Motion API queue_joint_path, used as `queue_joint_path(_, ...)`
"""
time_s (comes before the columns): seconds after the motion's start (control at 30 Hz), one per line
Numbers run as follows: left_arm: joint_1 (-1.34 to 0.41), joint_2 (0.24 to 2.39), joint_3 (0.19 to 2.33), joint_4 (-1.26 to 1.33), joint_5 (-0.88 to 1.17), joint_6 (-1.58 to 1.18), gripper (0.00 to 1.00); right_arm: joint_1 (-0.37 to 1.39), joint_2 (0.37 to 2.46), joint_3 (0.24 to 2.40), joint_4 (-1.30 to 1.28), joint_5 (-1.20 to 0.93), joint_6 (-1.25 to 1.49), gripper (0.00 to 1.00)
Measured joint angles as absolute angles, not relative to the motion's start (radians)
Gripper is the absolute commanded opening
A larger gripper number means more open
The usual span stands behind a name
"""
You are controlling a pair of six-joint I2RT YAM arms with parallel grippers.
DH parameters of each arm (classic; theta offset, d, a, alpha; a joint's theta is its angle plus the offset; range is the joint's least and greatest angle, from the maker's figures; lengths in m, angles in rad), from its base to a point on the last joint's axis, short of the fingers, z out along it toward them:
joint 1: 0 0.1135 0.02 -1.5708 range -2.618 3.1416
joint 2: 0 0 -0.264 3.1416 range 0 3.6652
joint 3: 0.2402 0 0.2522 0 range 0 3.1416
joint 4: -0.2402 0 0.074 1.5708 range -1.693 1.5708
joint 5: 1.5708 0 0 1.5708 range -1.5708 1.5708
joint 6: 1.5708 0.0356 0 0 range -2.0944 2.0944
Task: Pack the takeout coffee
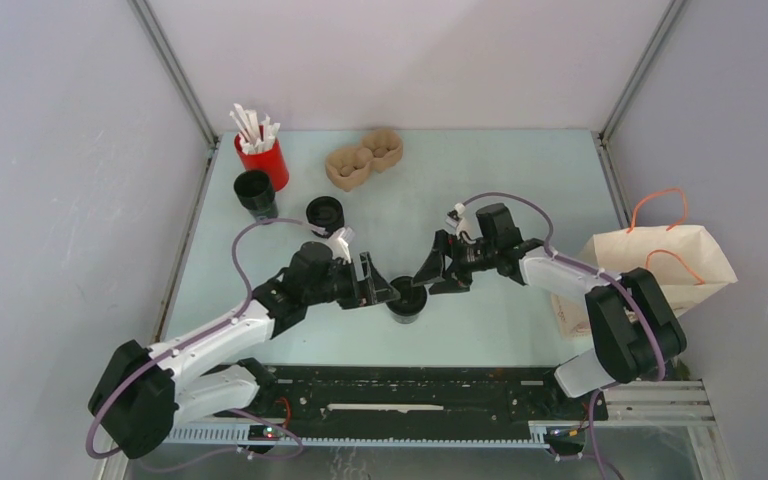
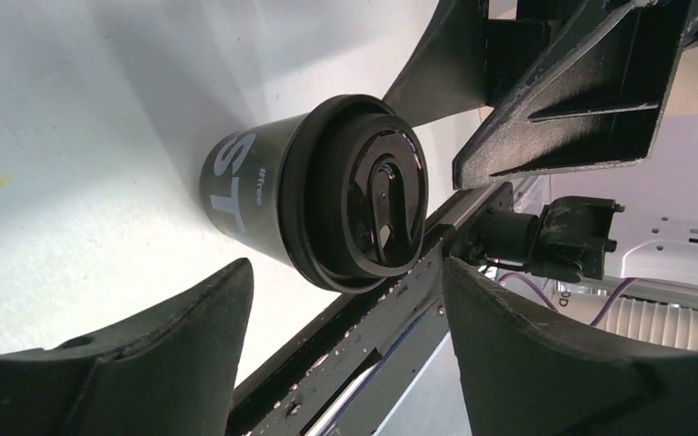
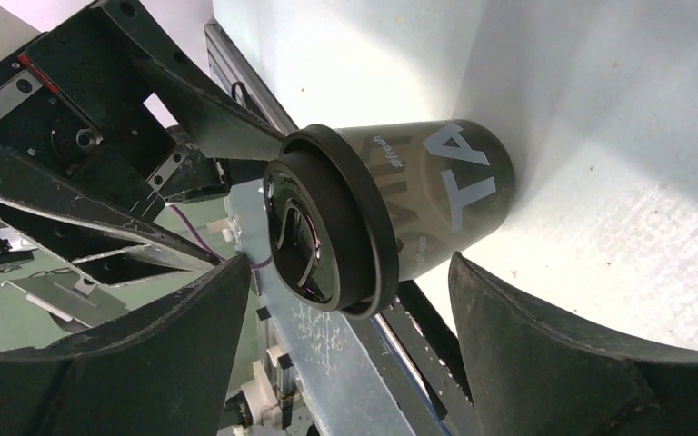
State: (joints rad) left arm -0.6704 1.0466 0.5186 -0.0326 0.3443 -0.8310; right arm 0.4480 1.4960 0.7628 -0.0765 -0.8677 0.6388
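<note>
Standing upright: black, lidded takeout coffee (image 1: 406,304)

left arm (image 1: 210,340) and right arm (image 1: 565,272) alike: white shells on the long links, black rounded joint housings, thin purple cables (image 1: 243,262) looping outside each, black angular wrist blocks, wide matte black curved jaws.
</note>
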Motion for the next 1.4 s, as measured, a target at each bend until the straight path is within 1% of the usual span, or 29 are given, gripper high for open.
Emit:
queue_joint_path(0.1,-0.672,1.056,0.519,-0.004,0.344,-0.854,0.73,0.453,1.501,0.784,-0.086,-0.860,0.630,0.82)
queue_joint_path(0.2,-0.679,1.063,0.519,0.015,0.344,-0.867,0.77,0.461,1.510,0.798,-0.089,-0.851,0.627,0.82)
queue_joint_path(0.27,-0.692,1.075,0.519,0.027,0.345,-0.875,0.76,0.472,1.521,0.807,-0.098,-0.843,0.625,0.81)
queue_joint_path(0.33,-0.704,1.092,0.519,0.030,0.344,-0.878,0.76,0.482,1.532,0.815,-0.106,-0.834,0.621,0.79)
queue_joint_path(0.6,-0.710,1.136,0.519,0.037,0.333,-0.883,0.67,0.518,1.560,0.824,-0.127,-0.805,0.611,0.68)
queue_joint_path(0.7,-0.710,1.145,0.519,0.041,0.323,-0.883,0.63,0.525,1.560,0.824,-0.133,-0.791,0.610,0.67)
queue_joint_path(0.93,-0.710,1.164,0.519,0.044,0.310,-0.883,0.60,0.543,1.564,0.828,-0.141,-0.758,0.609,0.65)
queue_joint_path(1.1,-0.710,1.199,0.519,0.059,0.300,-0.883,0.60,0.547,1.574,0.836,-0.139,-0.754,0.611,0.65)
queue_joint_path(1.23,-0.710,1.201,0.519,0.065,0.293,-0.883,0.58,0.546,1.579,0.840,-0.138,-0.754,0.613,0.64)
queue_joint_path(1.4,-0.710,1.195,0.519,0.065,0.278,-0.882,0.61,0.526,1.599,0.841,-0.130,-0.788,0.627,0.63)
